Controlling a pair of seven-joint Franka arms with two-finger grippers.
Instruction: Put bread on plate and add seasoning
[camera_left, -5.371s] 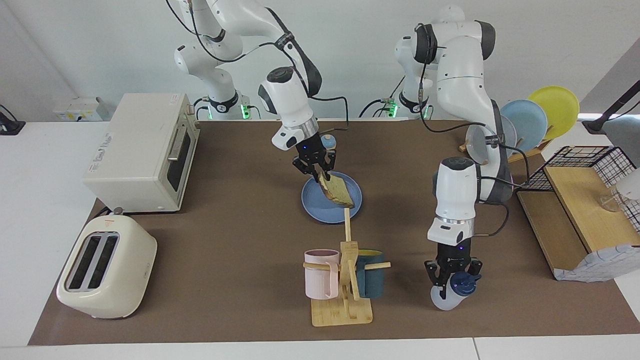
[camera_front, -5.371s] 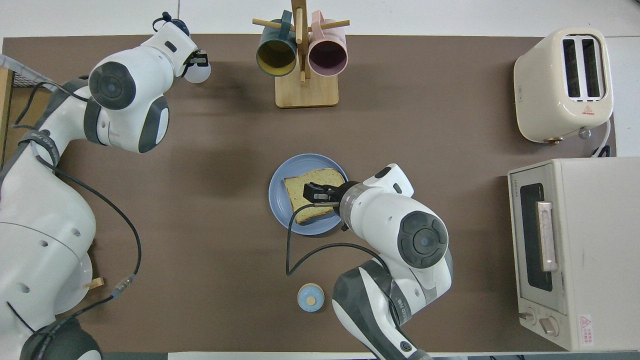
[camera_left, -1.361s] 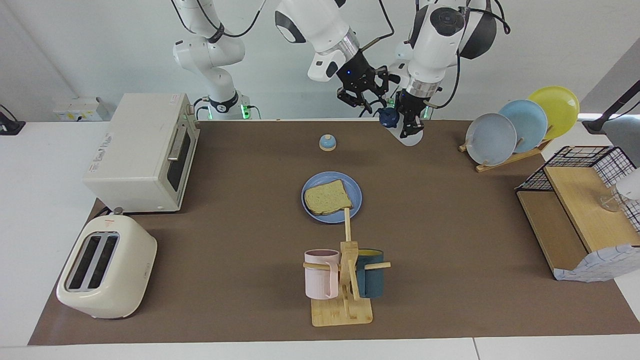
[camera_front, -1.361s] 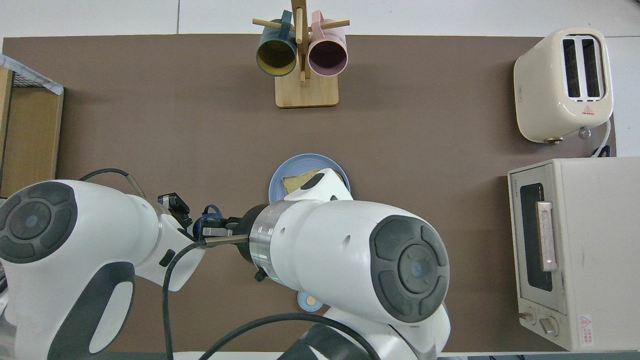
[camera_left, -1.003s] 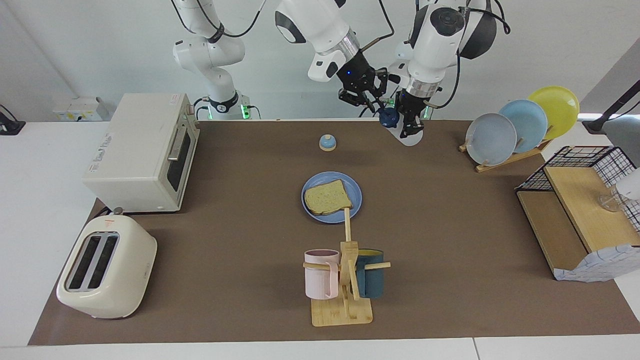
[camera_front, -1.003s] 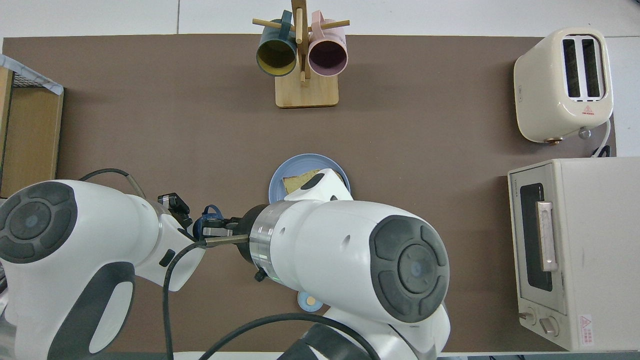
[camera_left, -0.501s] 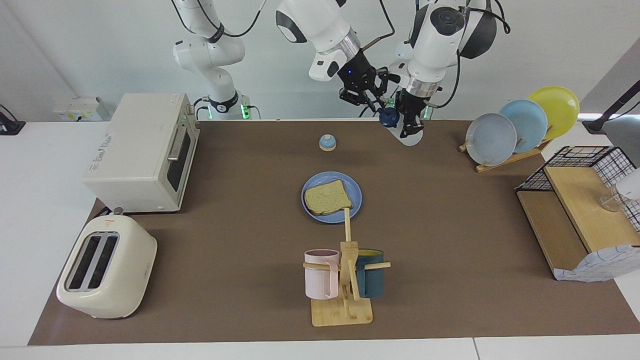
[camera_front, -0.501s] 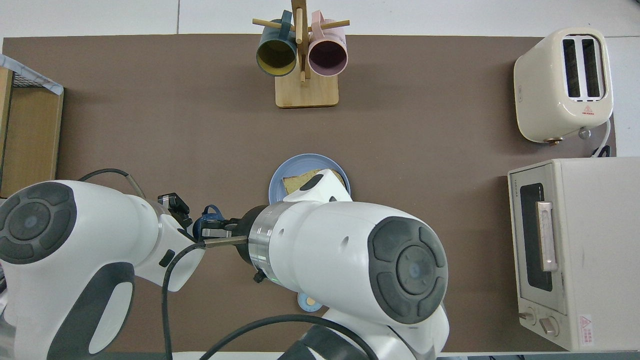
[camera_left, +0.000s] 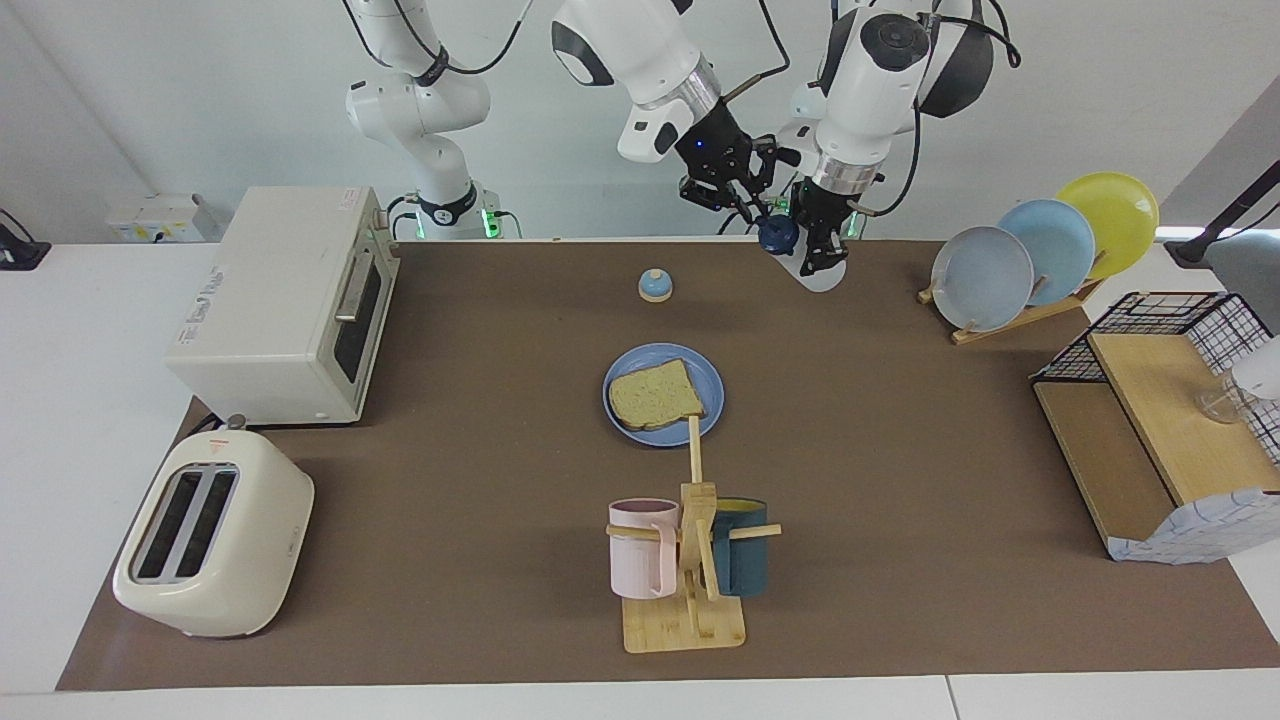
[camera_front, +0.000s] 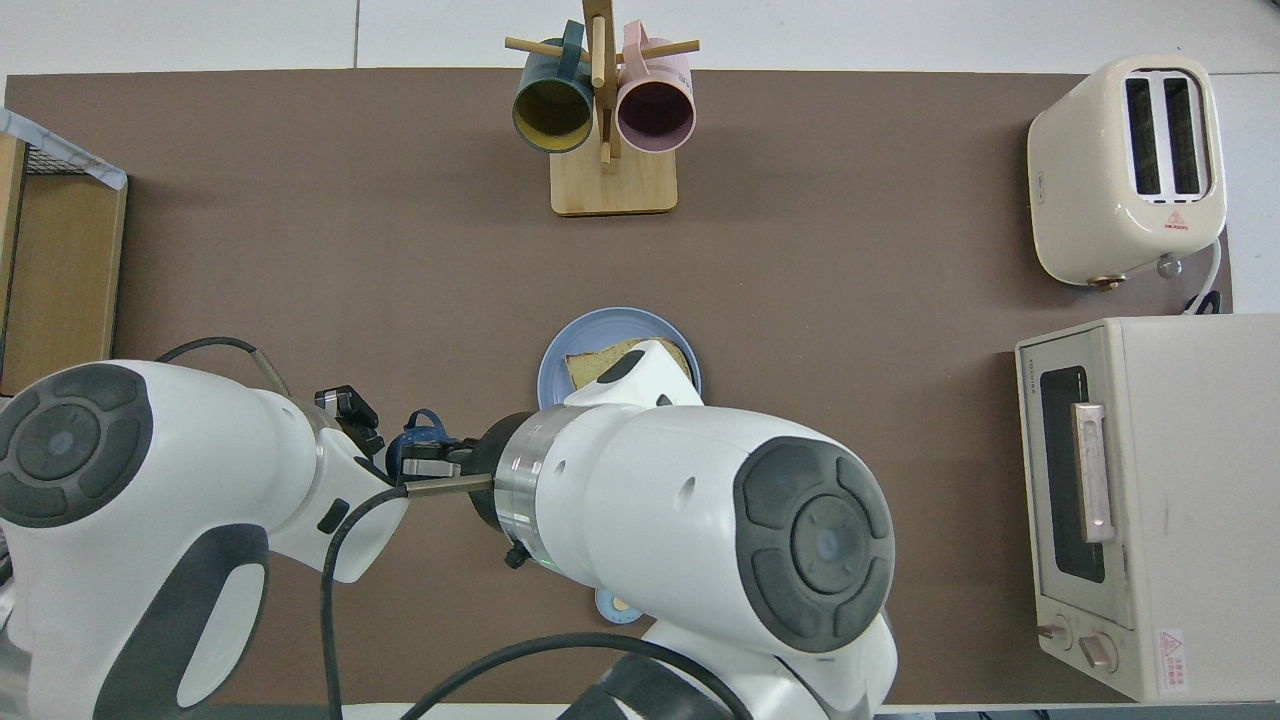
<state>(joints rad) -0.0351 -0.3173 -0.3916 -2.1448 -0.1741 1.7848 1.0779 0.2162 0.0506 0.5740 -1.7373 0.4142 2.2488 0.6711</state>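
Bread (camera_left: 655, 394), one slice, lies flat on the one blue plate (camera_left: 706, 378) at mid worktop (camera_left: 480, 440), so that step looks done. One seasoning bottle (camera_left: 815, 262) hangs tilted in the left pincer (camera_left: 818, 243), closed around it, raised over the worktop's robot-side edge. The right pincer (camera_left: 748, 200), closed, meets the bottle's dark cap (camera_left: 777, 235), seemingly to open it. Next, I judge, the bottle must travel over the bread and tip.
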